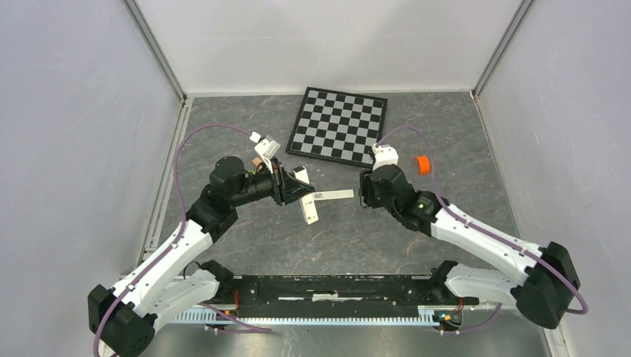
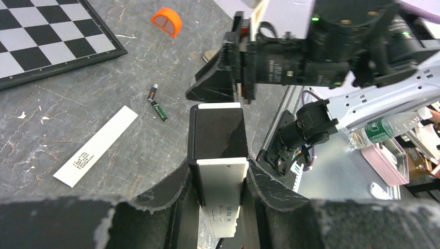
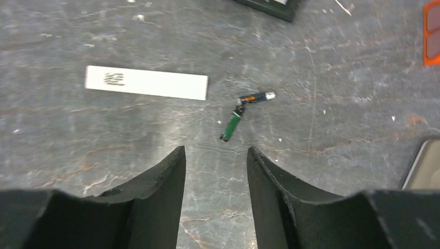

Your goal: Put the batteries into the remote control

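Note:
My left gripper [image 1: 296,192] [image 2: 218,168] is shut on the remote control [image 1: 308,209] [image 2: 220,179], holding it above the table by its long sides. Its pale back and a dark open recess [image 2: 218,132] face the left wrist camera. Two batteries lie end to end on the table: a green one [image 2: 160,111] [image 3: 231,125] and one with an orange band [image 2: 153,92] [image 3: 256,97]. My right gripper [image 1: 364,196] [image 3: 215,153] is open and empty, low over the table, just short of the green battery. The batteries are hidden by my right gripper in the top view.
A plain cream strip with a small print [image 1: 332,195] [image 2: 96,147] [image 3: 146,83] lies flat beside the batteries. An orange round cap [image 1: 422,164] [image 2: 167,22] [image 3: 431,32] sits to the right. A chessboard [image 1: 338,125] [image 2: 41,41] lies at the back.

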You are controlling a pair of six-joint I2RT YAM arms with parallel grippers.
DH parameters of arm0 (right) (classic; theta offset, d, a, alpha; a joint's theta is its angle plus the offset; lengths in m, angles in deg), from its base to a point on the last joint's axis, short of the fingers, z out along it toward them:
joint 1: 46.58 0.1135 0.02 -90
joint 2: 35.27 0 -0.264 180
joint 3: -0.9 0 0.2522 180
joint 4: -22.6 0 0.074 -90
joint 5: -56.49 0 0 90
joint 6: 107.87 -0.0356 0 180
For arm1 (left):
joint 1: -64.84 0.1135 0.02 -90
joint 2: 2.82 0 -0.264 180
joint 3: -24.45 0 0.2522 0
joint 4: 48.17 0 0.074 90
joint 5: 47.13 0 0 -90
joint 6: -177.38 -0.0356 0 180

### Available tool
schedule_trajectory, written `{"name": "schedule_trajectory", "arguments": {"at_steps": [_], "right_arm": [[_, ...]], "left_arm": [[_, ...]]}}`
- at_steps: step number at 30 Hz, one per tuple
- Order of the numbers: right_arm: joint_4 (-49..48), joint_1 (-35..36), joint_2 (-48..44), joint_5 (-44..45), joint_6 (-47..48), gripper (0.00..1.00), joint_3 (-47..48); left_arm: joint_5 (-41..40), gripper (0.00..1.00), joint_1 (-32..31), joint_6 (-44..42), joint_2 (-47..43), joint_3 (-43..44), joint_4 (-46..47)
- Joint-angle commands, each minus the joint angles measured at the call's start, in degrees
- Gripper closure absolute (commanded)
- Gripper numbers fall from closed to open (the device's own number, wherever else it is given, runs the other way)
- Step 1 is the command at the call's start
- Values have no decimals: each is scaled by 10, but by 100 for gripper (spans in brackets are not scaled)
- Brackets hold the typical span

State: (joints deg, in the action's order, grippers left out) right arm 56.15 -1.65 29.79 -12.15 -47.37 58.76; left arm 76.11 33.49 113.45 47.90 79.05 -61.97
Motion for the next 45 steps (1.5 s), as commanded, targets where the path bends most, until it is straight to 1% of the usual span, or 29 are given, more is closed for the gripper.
{"name": "schedule_trajectory", "arguments": {"at_steps": [1,4,7,12,17,20,24,33,36,38,39,44,45], "right_arm": [[-14,-33,30,11,-31,50,-14],[-34,-51,51,-18,-34,52,-29],[-52,-65,76,-39,-37,54,-40],[-84,-72,109,-54,-52,64,-53],[-112,-72,163,-88,-56,63,-40],[-98,-72,195,-69,-65,62,-18],[-62,-71,218,-12,-69,63,3],[-59,-70,251,-17,-35,63,21],[-52,-70,268,-17,-27,65,33],[-52,-69,277,-16,-22,67,38],[-52,-69,279,-17,-18,71,40],[-45,-69,287,-32,-8,97,46],[-47,-69,285,-38,-5,100,44]], "left_arm": [[48,96,-1,-33,-11,-5,49],[67,96,0,-41,-11,-12,61],[60,95,-1,-41,-11,-15,63],[45,96,0,-45,-10,-15,57],[43,97,0,-38,-3,-15,59],[39,97,0,-37,-1,-15,56],[28,98,0,-35,-2,-17,55],[15,98,0,-39,-1,-12,44],[12,98,0,-41,-2,-11,38],[9,98,0,-42,-3,-10,35],[7,98,0,-43,-3,-10,33],[-1,98,0,-47,-4,-5,20],[-4,98,0,-47,-4,-6,19]]}}
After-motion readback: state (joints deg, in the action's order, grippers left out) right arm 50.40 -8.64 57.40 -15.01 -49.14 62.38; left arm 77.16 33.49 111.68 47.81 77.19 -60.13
